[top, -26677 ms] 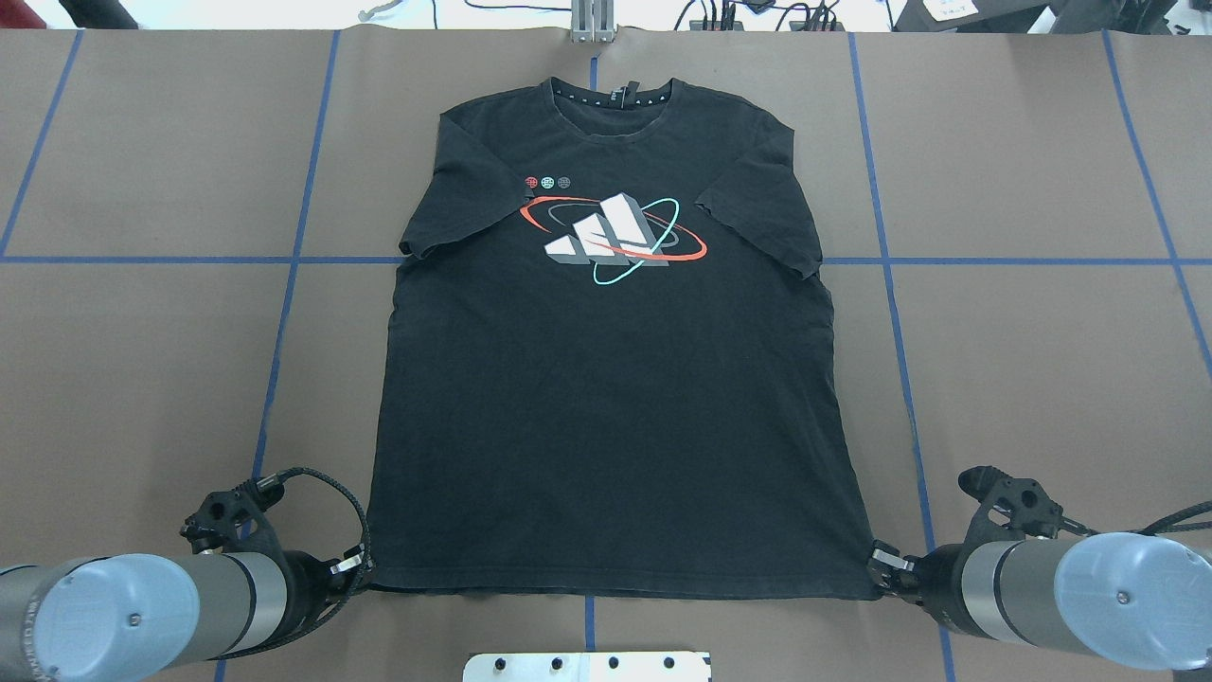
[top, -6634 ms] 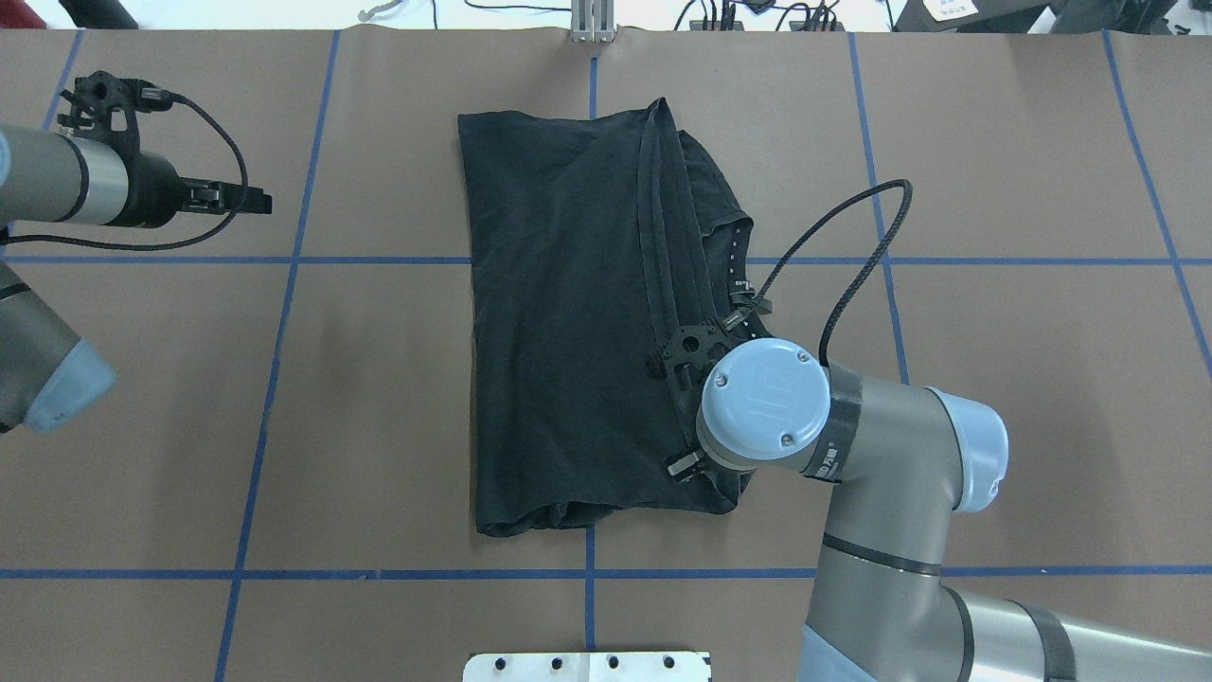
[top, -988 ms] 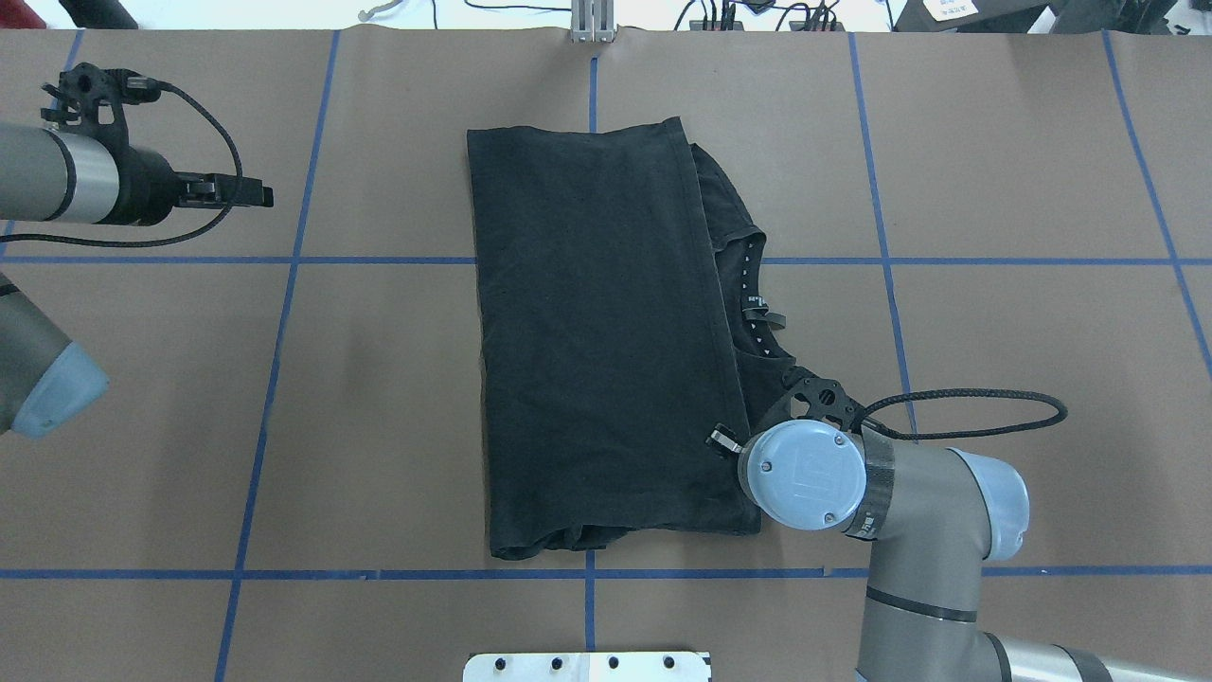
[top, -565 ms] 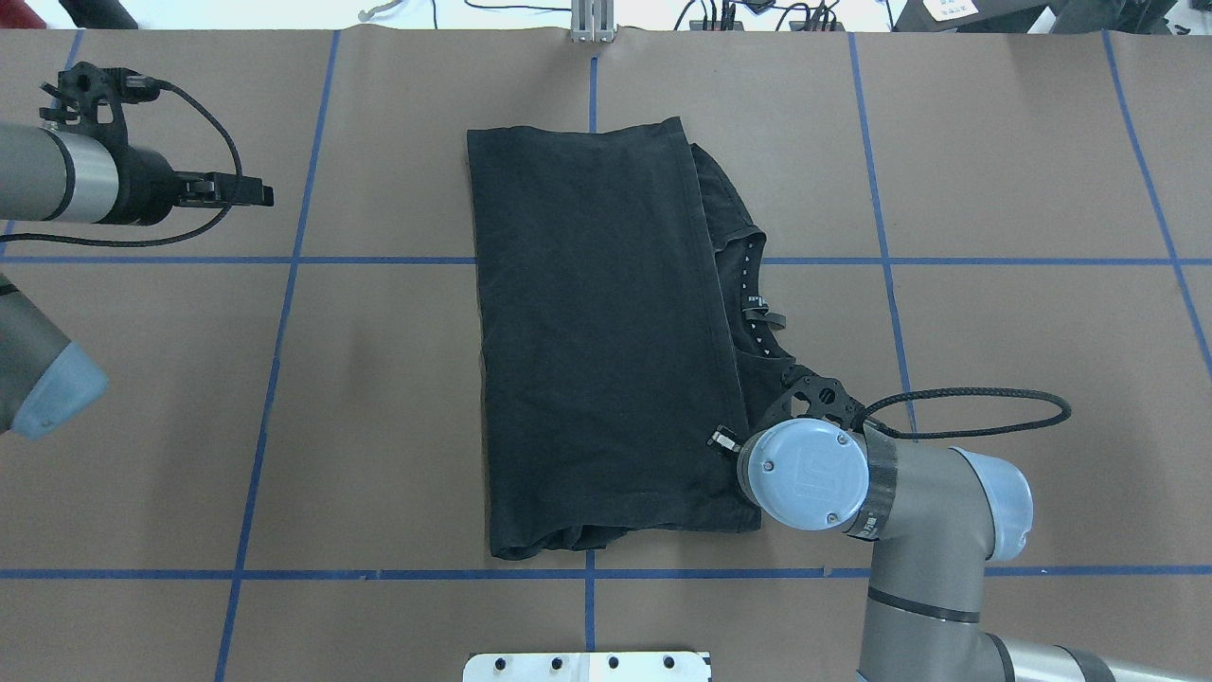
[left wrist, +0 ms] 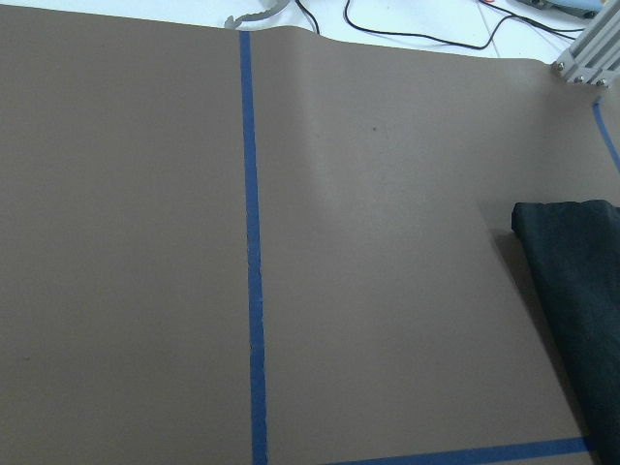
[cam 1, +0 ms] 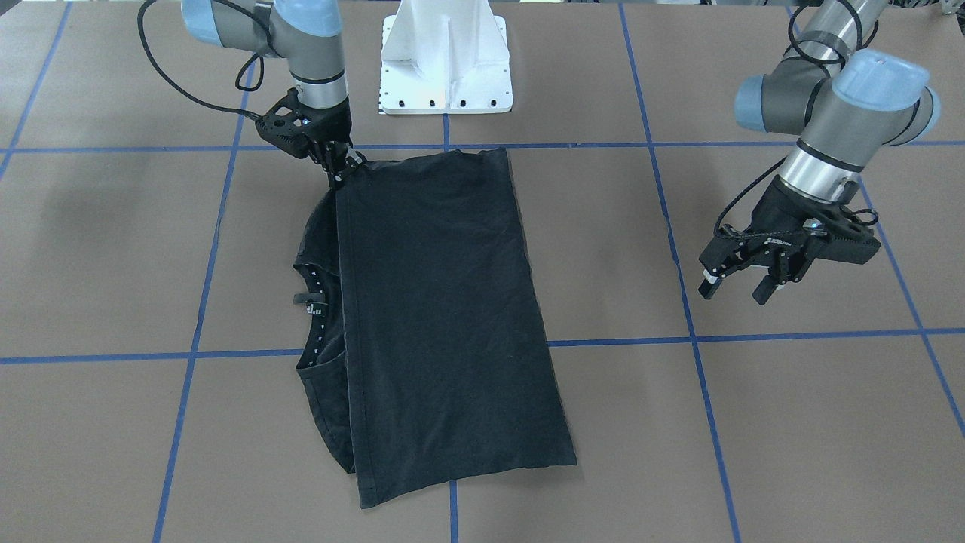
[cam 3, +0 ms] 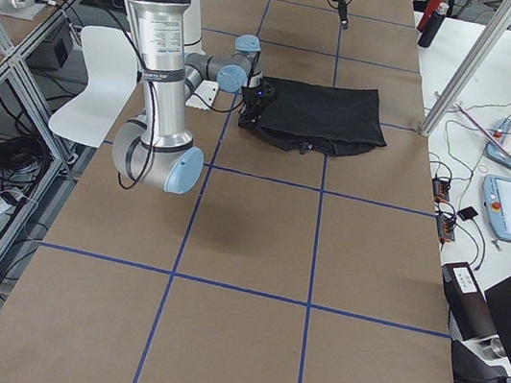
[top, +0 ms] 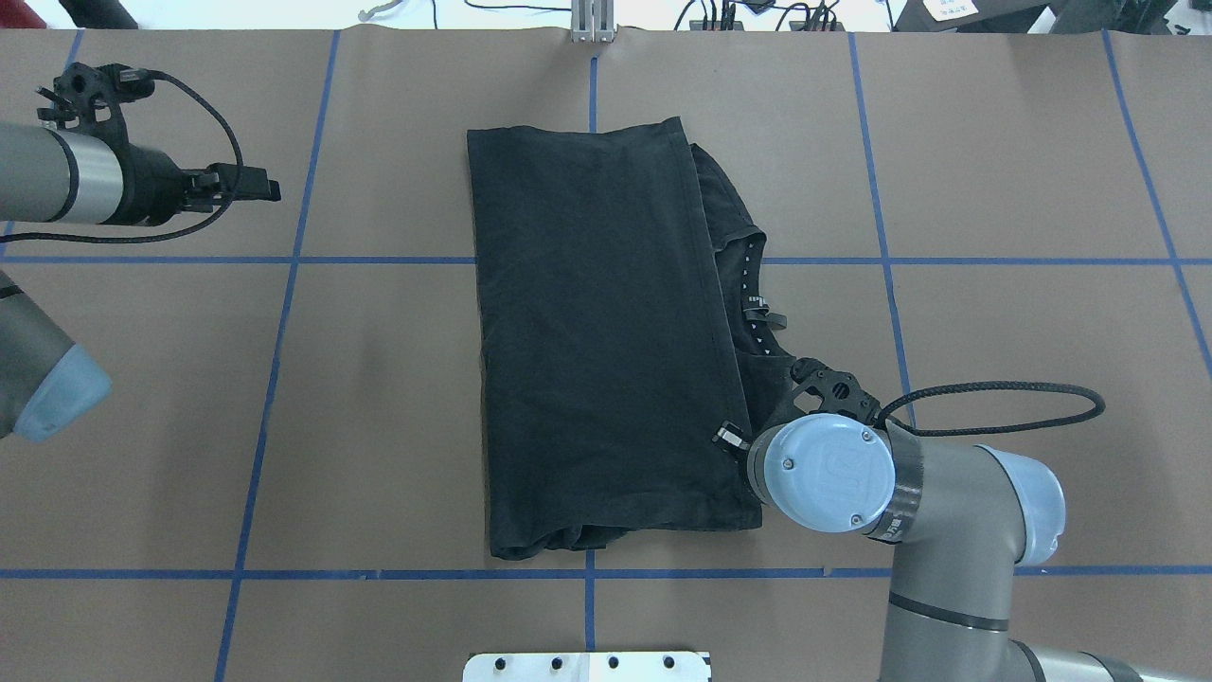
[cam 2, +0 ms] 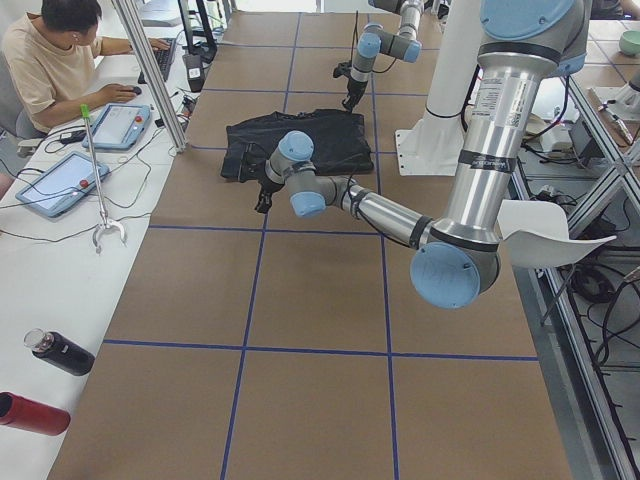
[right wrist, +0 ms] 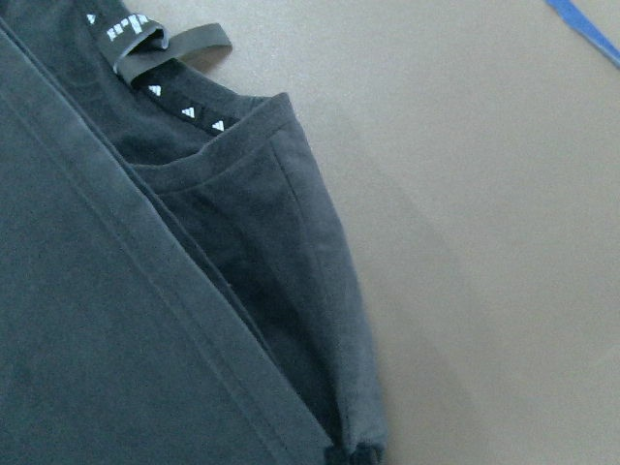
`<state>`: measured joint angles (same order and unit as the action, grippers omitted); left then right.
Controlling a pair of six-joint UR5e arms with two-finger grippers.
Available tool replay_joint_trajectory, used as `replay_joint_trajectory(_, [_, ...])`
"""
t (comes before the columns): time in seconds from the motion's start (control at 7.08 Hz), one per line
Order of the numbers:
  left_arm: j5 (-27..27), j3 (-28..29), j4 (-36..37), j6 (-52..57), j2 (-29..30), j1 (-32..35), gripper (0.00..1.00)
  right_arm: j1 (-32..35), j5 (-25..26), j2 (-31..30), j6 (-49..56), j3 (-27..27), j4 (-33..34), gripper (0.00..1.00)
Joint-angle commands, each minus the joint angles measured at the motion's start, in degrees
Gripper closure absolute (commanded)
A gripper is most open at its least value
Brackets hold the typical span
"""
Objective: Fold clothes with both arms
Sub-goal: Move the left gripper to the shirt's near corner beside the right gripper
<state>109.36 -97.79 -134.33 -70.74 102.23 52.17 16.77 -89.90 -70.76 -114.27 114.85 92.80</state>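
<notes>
Shirt (top: 597, 341) lies folded lengthwise at table centre. Seen from overhead, right gripper (cam 1: 341, 172) seems clamped on its 5 o'clock corner, likely squaring the fold. Left gripper (cam 1: 742, 285), jaws apart, hovers clear at 10 o'clock.

1. A brown paper-covered table (top: 379, 398) lies beneath both grippers. Blue tape lines (top: 280, 332) mark it into large squares, and one line runs just ahead of the left gripper (top: 270, 189).
2. A white pedestal base (cam 1: 446, 53) stands near the right gripper (cam 1: 341, 177), behind it and to one side.
3. An aluminium post (top: 592, 21) and loose black cables (top: 748, 14) sit at the table's far edge, well apart from both grippers.
4. A seated person (cam 2: 50, 60) is at a white bench well apart from the left gripper, with two tablet-like pendants (cam 2: 122, 125) close by.
5. A black bottle (cam 2: 60, 352) and a red bottle (cam 2: 30, 413) lie on that bench, nearer to the left gripper than the pendants.
</notes>
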Motion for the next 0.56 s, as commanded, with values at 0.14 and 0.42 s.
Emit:
replay_joint_trajectory(0.14, [-2.7, -8.3, -0.1, -28.2, -0.8, -9.7, 0.02, 0.0, 0.0, -0.8, -0.2, 1.6, 0.5, 1.0])
replay_joint_trajectory(0.42, [-10.3, -12.0, 0.2, -41.3, -2.5, -22.9, 0.02, 0.0, -0.5, -1.1, -0.6, 2.0, 0.5, 1.0])
